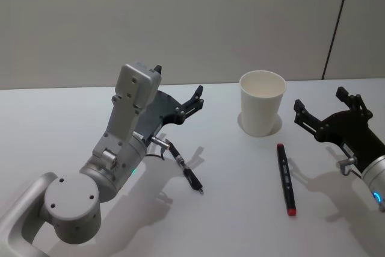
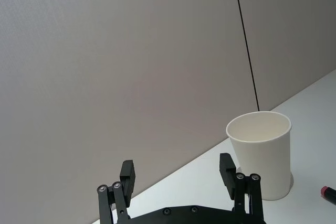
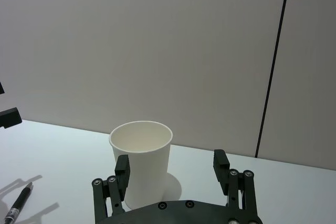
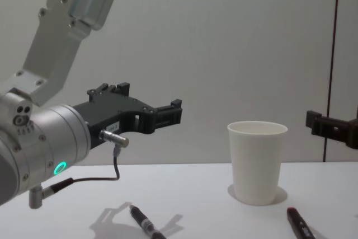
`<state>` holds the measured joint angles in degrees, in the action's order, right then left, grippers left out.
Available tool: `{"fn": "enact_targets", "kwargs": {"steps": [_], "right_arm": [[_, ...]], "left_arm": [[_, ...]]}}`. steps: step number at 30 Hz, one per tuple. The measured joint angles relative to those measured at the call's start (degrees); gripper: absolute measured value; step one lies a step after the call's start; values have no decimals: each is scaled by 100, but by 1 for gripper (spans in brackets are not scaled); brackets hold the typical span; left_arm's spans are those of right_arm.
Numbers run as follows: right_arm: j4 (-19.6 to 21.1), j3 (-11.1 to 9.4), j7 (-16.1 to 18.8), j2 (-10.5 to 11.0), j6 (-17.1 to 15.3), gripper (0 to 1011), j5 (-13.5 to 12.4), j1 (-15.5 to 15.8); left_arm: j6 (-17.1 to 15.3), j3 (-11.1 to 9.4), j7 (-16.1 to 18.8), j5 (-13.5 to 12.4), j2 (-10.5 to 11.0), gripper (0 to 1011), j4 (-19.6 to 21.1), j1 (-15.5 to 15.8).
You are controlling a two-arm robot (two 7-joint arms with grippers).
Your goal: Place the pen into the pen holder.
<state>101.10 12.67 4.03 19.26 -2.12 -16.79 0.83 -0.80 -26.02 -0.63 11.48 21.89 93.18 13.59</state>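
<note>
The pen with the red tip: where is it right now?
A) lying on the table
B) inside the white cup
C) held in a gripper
A: the pen with the red tip lies flat on the table beside the white cup, with the left gripper and right gripper both open and holding nothing.

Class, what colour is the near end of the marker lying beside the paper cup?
Red, on an otherwise black marker. The head view shows it best.
</note>
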Motion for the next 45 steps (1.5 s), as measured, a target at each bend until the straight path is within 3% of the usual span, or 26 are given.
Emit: {"fn": "enact_targets", "kwargs": {"steps": [45], "right_arm": [[176,-31,115,58,-103,1002,-55,129]], "left_arm": [[0,0,0,0,0,1001,0,0]]}}
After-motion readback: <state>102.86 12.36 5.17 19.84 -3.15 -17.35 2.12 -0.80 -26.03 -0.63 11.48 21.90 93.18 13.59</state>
